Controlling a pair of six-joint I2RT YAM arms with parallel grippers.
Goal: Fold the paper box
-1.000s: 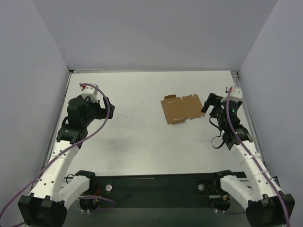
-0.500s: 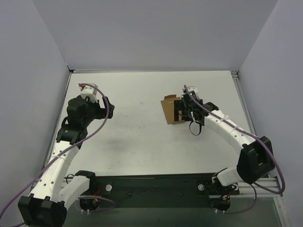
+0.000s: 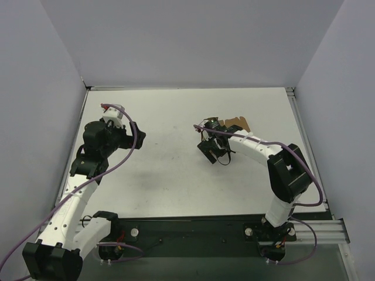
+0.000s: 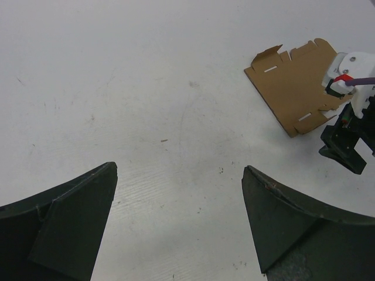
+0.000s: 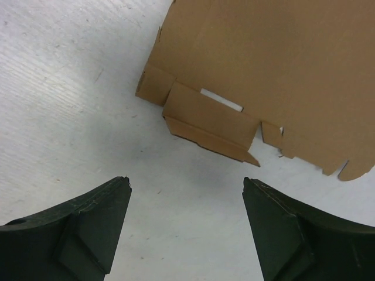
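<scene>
The paper box is a flat brown die-cut sheet lying on the white table, with one slotted edge flap folded up a little. In the top view my right arm covers most of the paper box. My right gripper is open over bare table just short of that flap, touching nothing. From above, the right gripper sits at the sheet's left side. My left gripper is open and empty, far left of the paper box, and appears as the left gripper from above.
Grey walls close the table on the left, back and right. A black rail with both arm bases runs along the near edge. The right arm's links stretch across the table's right half.
My right arm has swung from the right wall leftwards across the paper box, and its gripper now sits at the sheet's left side. The left arm has hardly moved.
</scene>
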